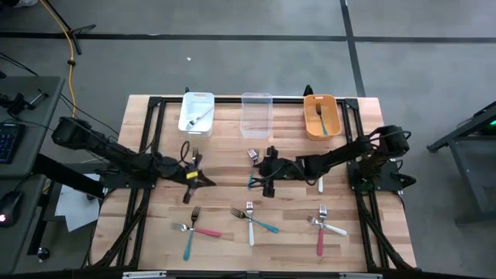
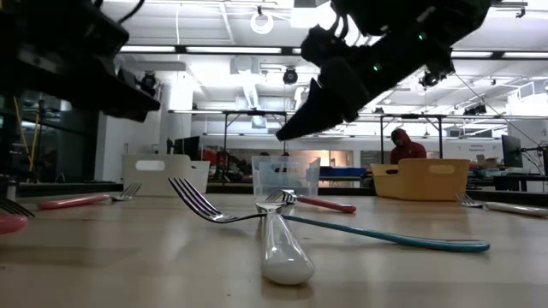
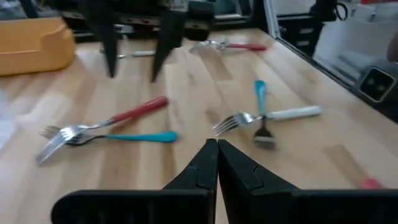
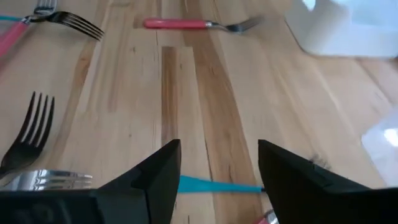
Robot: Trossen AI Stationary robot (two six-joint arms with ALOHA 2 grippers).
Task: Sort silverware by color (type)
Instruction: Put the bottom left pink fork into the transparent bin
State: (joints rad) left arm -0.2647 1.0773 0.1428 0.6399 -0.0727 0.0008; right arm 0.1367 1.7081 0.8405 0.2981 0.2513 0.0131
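Note:
Small forks with red-pink, teal or white handles lie scattered on the wooden table. Three crossed pairs sit near the near edge: red-pink over teal [image 1: 195, 229], white with teal [image 1: 254, 222], red-pink with white [image 1: 324, 228]. My right gripper [image 1: 263, 180] hangs open above mid-table; in its wrist view a teal fork handle [image 4: 214, 185] lies on the wood between its fingers [image 4: 152, 177], untouched. More fork heads [image 4: 31, 130] lie beside it. My left gripper [image 1: 201, 180] hovers shut left of centre, its tips [image 3: 217, 149] empty.
Along the far edge stand a white bin [image 1: 197, 114] holding a fork, a clear bin [image 1: 256, 115] and an orange bin [image 1: 322, 117] holding a fork. A red-pink fork [image 4: 186, 23] lies near the white bin. A person in red [image 2: 407, 145] sits far behind.

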